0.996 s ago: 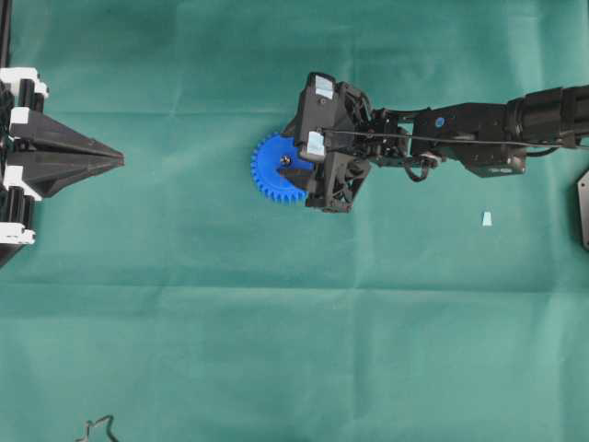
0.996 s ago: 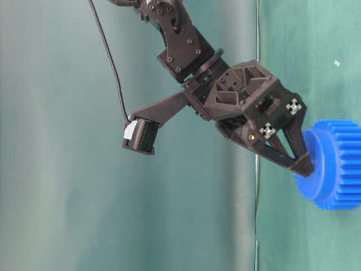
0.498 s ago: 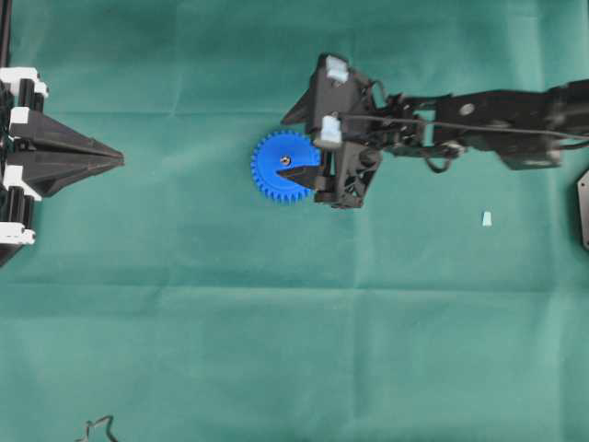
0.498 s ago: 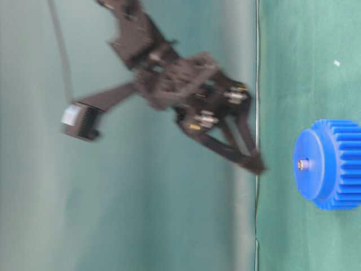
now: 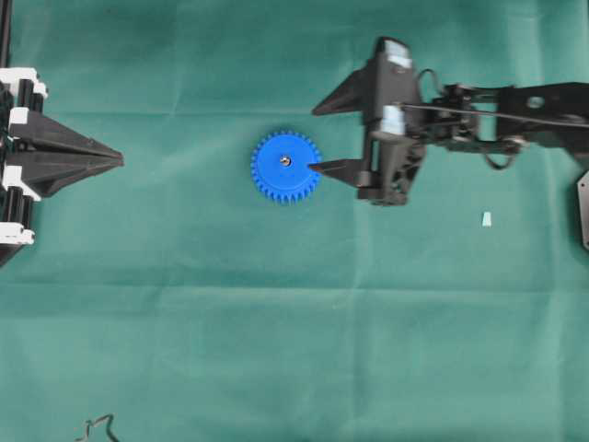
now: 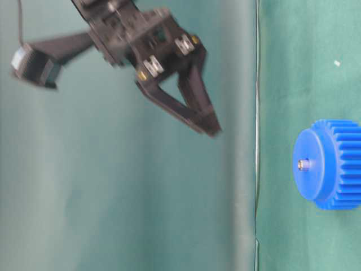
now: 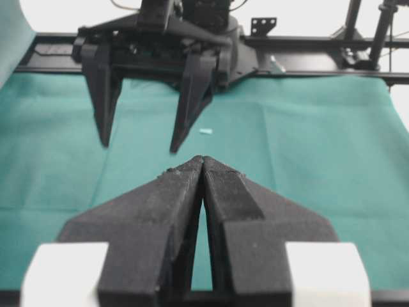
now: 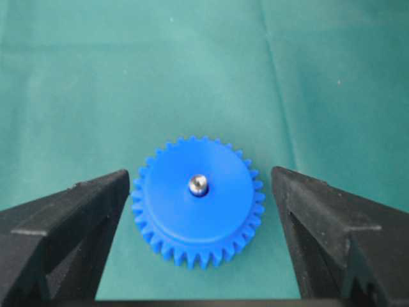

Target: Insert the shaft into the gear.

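The bright blue gear (image 5: 285, 168) lies flat on the green cloth. The silvery shaft (image 5: 286, 159) stands in its centre hole, its rounded tip poking out (image 8: 198, 185) (image 6: 303, 164). My right gripper (image 5: 313, 140) is open and empty. It hangs well above the cloth (image 6: 213, 127), to the right of the gear (image 6: 330, 164). In the right wrist view the gear (image 8: 197, 201) sits between the spread fingers (image 8: 77, 217), apart from both. My left gripper (image 5: 120, 161) rests far left, shut on nothing, its tips pressed together (image 7: 202, 158).
A small pale wedge-shaped bit (image 5: 486, 218) lies on the cloth to the right, under the right arm. A dark plate (image 5: 583, 207) sits at the right edge. A thin wire (image 5: 97, 428) curls at the bottom left corner.
The right gripper has lifted off the gear and drawn back to the right, jaws still open. The shaft is left standing in the gear's centre. The left arm has stayed put.
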You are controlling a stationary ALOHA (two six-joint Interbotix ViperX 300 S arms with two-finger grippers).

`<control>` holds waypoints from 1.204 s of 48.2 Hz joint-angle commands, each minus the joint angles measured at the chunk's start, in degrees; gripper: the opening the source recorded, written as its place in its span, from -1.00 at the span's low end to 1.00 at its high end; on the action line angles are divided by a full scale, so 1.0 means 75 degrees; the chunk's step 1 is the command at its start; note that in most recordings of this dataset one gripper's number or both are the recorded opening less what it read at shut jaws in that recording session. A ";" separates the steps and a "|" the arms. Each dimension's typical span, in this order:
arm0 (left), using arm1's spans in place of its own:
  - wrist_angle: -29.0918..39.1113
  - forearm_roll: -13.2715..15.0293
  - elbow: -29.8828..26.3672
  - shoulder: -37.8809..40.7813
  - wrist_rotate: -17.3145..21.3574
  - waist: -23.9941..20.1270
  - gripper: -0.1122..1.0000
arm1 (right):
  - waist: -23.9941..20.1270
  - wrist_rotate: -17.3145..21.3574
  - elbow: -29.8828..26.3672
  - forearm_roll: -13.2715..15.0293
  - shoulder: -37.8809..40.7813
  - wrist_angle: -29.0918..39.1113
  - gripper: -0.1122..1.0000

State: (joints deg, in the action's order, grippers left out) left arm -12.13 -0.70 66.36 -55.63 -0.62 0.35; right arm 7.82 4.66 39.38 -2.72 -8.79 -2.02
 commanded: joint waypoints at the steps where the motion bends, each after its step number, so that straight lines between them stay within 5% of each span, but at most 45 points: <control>1: -0.0012 -0.0023 -0.0211 -0.0012 0.0000 0.0012 -0.80 | -0.0035 0.0012 0.0199 0.0000 -0.0633 -0.0152 0.87; 31: 0.0387 -0.0023 -0.0211 -0.0141 0.0000 0.0012 -0.80 | -0.0047 0.0012 0.3152 -0.0035 -0.4336 -0.0832 0.87; 58: 0.0387 -0.0023 -0.0211 -0.0129 0.0000 0.0012 -0.80 | -0.0047 0.0012 0.3457 -0.0035 -0.4559 -0.1043 0.87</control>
State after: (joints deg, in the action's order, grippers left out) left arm -8.88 -0.70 66.27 -56.95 -0.62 0.35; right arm 7.56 4.83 66.01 -2.90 -43.07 -8.96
